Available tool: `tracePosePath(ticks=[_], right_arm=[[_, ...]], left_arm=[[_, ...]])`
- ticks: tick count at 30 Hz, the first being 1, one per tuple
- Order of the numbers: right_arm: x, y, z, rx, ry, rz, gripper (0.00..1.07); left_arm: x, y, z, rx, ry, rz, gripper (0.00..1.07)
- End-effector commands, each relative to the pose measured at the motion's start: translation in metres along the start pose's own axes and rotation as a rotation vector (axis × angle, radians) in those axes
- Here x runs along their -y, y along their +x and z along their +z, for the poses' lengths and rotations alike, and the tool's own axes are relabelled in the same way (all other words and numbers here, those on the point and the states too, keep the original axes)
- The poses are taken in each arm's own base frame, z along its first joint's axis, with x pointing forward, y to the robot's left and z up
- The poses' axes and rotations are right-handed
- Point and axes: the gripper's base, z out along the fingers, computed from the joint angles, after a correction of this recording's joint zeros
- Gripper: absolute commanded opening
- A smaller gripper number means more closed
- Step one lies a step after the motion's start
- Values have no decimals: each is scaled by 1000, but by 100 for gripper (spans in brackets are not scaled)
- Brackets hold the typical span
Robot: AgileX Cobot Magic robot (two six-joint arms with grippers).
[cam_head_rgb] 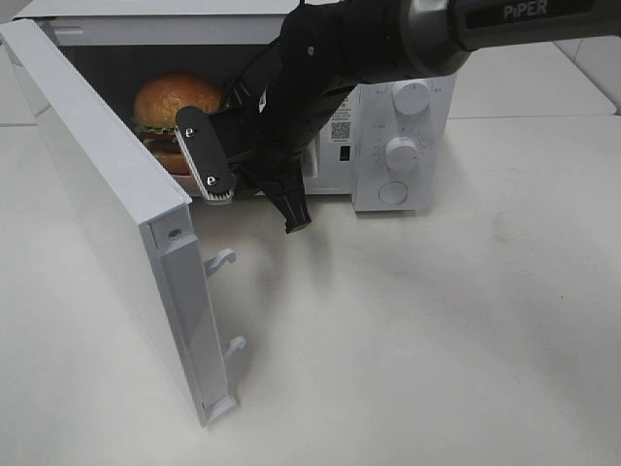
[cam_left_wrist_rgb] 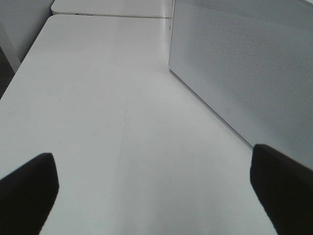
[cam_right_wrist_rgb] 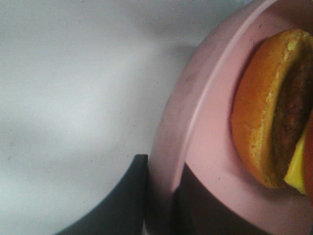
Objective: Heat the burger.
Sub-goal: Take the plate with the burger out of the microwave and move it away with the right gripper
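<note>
Overhead view: a white microwave [cam_head_rgb: 388,126] stands at the far side of a white tabletop [cam_head_rgb: 437,330], toward 12 o'clock. Its door [cam_head_rgb: 116,214] hangs wide open, swinging out toward 8 o'clock, with two white latch hooks [cam_head_rgb: 225,260] on its free edge. The burger [cam_head_rgb: 175,105] sits inside the cavity, its glossy brown bun and green lettuce showing near 11 o'clock. The black right arm [cam_head_rgb: 359,49] comes in from 1 o'clock and reaches into the cavity in front of the burger. The right hand [cam_head_rgb: 247,170] is at the opening; one finger with a ribbed white pad points toward the door, a black finger points down toward 6 o'clock. Three round dials [cam_head_rgb: 403,150] run down the panel on the microwave's right side.

Left wrist view: the left hand [cam_left_wrist_rgb: 156,191] has its two dark fingers [cam_left_wrist_rgb: 27,188] spread wide apart, with nothing between them, only bare tabletop [cam_left_wrist_rgb: 112,98]. The dotted outer face of the door [cam_left_wrist_rgb: 244,73] stands beside it.

Right wrist view: the right hand [cam_right_wrist_rgb: 161,196] is clamped on the rim of a pink plate [cam_right_wrist_rgb: 195,122], one dark finger [cam_right_wrist_rgb: 122,200] on each side of the rim. The burger [cam_right_wrist_rgb: 274,107] lies on the plate, showing bun, dark patty and a yellow cheese corner. Pale surface shows beyond the plate.
</note>
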Motion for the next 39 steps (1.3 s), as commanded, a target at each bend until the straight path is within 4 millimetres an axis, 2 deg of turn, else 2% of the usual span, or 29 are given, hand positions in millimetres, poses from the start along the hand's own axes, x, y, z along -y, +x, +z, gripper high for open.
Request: tracePosePath(ticks=[1,22,25,27,30,39], right_arm=[[10,1,-22,21,110,-38,0],[-40,10,-75,7,95,-79,0],[-43,8,-77,10,92,-83,0],[-53,9,-85,8,91,-85,0],[-56,9,-87,8,88,-85,0],[-81,12,-112,-1,122,-96,0]], left_arm=[[0,0,0,17,-2,-7,100],[0,0,0,17,-2,-7,100],[0,0,0,17,-2,-7,100],[0,0,0,17,-2,-7,100],[0,0,0,17,-2,-7,100],[0,0,0,17,-2,-7,100]])
